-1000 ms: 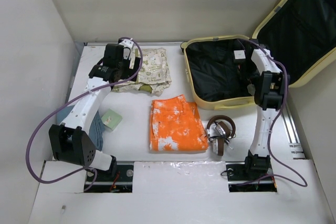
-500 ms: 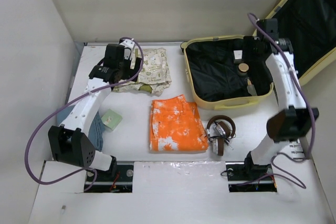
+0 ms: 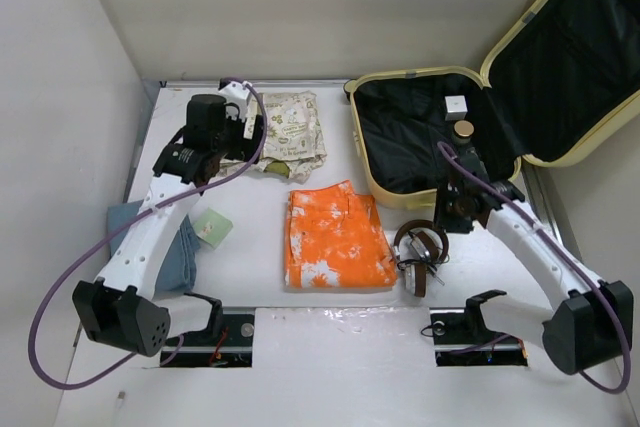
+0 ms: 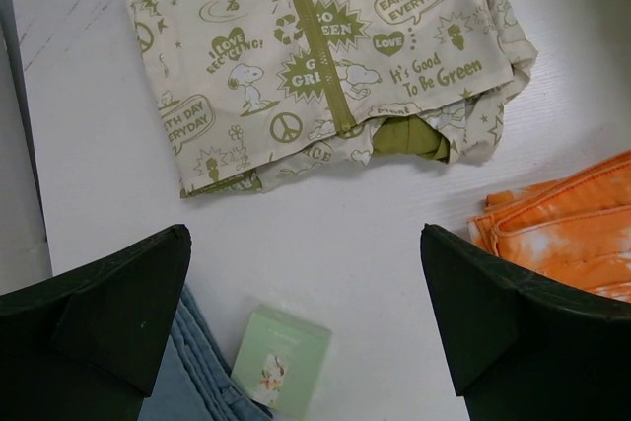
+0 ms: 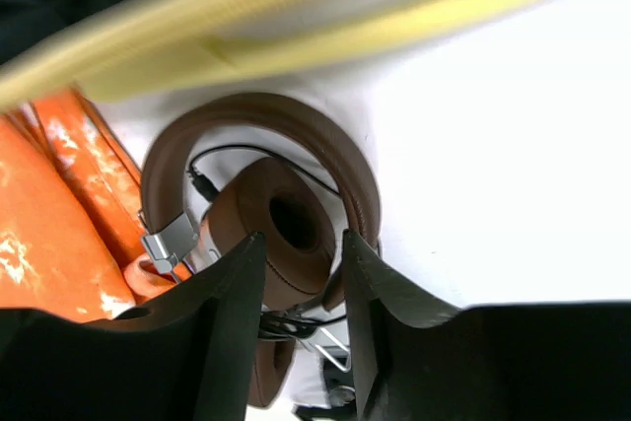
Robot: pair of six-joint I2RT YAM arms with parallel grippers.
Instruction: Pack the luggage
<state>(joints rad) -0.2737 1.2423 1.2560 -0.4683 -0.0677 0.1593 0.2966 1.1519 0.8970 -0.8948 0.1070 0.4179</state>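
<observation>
The pale yellow luggage (image 3: 415,77) lies open at the back right, its lid (image 3: 570,57) propped up and the black lining showing. A small white box (image 3: 456,104) and a brown-capped round item (image 3: 463,129) lie inside. My right gripper (image 3: 456,211) hovers just in front of the luggage's near rim (image 5: 296,17), above brown headphones (image 3: 420,250). In the right wrist view its jaws (image 5: 301,273) are narrowly apart over an ear cup (image 5: 281,229), holding nothing. My left gripper (image 3: 248,139) is wide open and empty (image 4: 306,253) above the table, near a cream printed garment (image 4: 325,56).
Folded orange shorts (image 3: 335,237) lie mid-table and show in the left wrist view (image 4: 562,224). A small green card box (image 3: 212,227) and folded blue jeans (image 3: 150,242) lie at the left. White walls enclose the table at left and back.
My right arm has swung out of the luggage and down toward the near side, now over the headphones. My left arm has drawn back slightly from the printed garment.
</observation>
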